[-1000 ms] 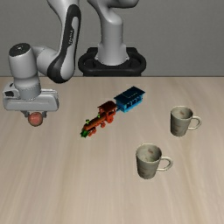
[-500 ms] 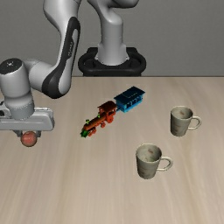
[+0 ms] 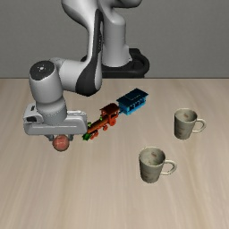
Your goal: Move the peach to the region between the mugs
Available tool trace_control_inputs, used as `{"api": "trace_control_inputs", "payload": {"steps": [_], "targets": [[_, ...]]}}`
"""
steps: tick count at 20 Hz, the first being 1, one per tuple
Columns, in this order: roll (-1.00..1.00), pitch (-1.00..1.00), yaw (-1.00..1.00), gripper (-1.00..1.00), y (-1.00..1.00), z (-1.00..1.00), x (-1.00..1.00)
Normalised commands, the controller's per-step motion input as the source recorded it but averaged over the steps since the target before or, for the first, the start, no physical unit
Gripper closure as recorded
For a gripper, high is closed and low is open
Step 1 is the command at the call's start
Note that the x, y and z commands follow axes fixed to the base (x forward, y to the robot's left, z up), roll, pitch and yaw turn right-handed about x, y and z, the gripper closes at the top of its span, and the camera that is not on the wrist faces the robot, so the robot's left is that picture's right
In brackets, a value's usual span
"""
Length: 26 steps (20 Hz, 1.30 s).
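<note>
Clamps the peach from both sides in the gripper, low over the wooden table, toward its left edge in the exterior view. Just to the right, a toy train, slanting toward the far edge. Well apart, nearer the right edge, the far mug and, closer to the near edge, the near mug.

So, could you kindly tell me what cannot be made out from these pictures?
All in the exterior view:
- Peach: its top is covered by the pincer that holds it; whether it clears the table is unclear.
- Arm: its upper links are cut off by the top edge.
- Toy train: its fine details are too small to read.
</note>
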Motion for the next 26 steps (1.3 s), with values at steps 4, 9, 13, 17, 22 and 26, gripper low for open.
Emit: {"api": "trace_control_inputs", "payload": {"steps": [4, 9, 13, 17, 22, 26], "targets": [[0.0, 0.0, 0.0, 1.0, 1.0, 0.0, 0.0], [0.0, 0.0, 0.0, 1.0, 1.0, 0.0, 0.0], [0.0, 0.0, 0.0, 1.0, 1.0, 0.0, 0.0], [0.0, 0.0, 0.0, 1.0, 1.0, 0.0, 0.0], [0.0, 0.0, 0.0, 1.0, 1.0, 0.0, 0.0], [0.0, 0.0, 0.0, 1.0, 1.0, 0.0, 0.0]]}}
